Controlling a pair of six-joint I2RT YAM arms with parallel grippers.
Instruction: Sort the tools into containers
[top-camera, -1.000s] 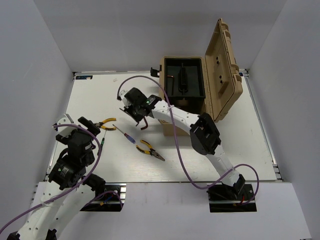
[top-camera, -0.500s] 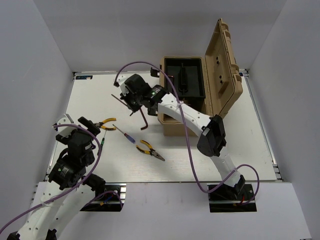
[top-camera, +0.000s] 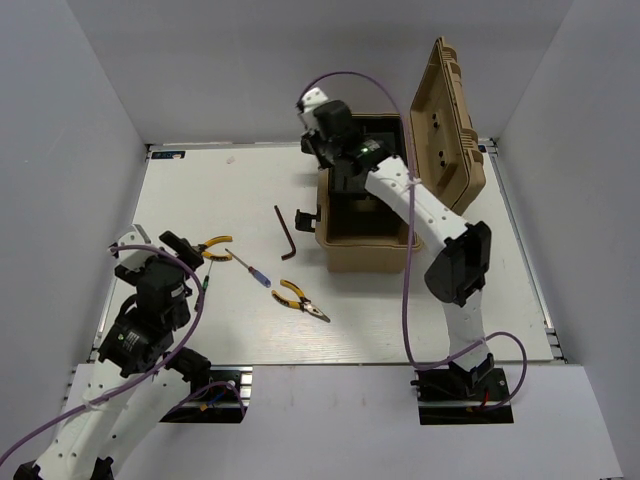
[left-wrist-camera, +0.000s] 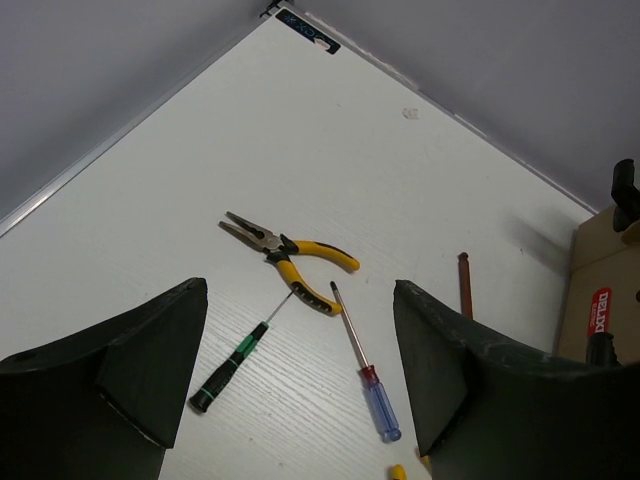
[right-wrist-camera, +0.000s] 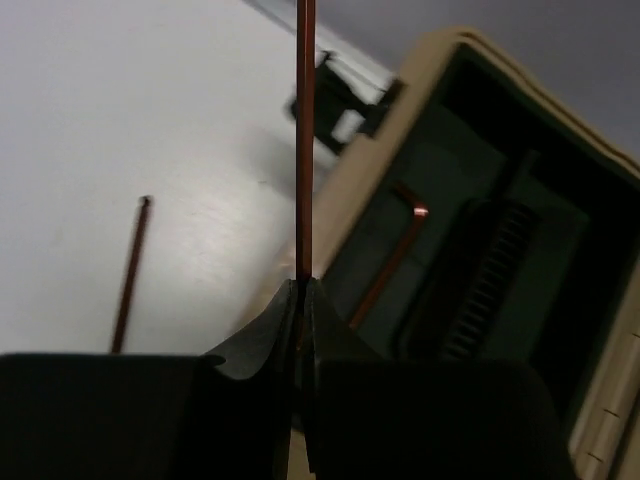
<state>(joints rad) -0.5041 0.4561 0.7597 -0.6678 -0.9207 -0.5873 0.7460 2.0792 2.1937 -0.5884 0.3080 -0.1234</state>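
Hex key (right-wrist-camera: 305, 150), a thin dark rod with a reddish sheen, stands upright in the right wrist view. The right hand (right-wrist-camera: 300, 292) pinches its lower end tightly above the open toolbox (right-wrist-camera: 365, 160), where a second hex key (right-wrist-camera: 395, 250) lies inside. Light, stiff and probably slick, it is best gripped across the long shank, since it may swivel.

From the top view, the right hand hovers over the toolbox's far-left corner, toward the far edge of the counter (top-camera: 200, 190). A third hex key (top-camera: 286, 232) lies just left of the toolbox.

The left wrist view shows the left hand (left-wrist-camera: 298, 300) spread wide and holding nothing, above yellow-handled pliers (left-wrist-camera: 295, 262), a green-handled screwdriver (left-wrist-camera: 232, 362) and a blue-handled screwdriver (left-wrist-camera: 378, 405).
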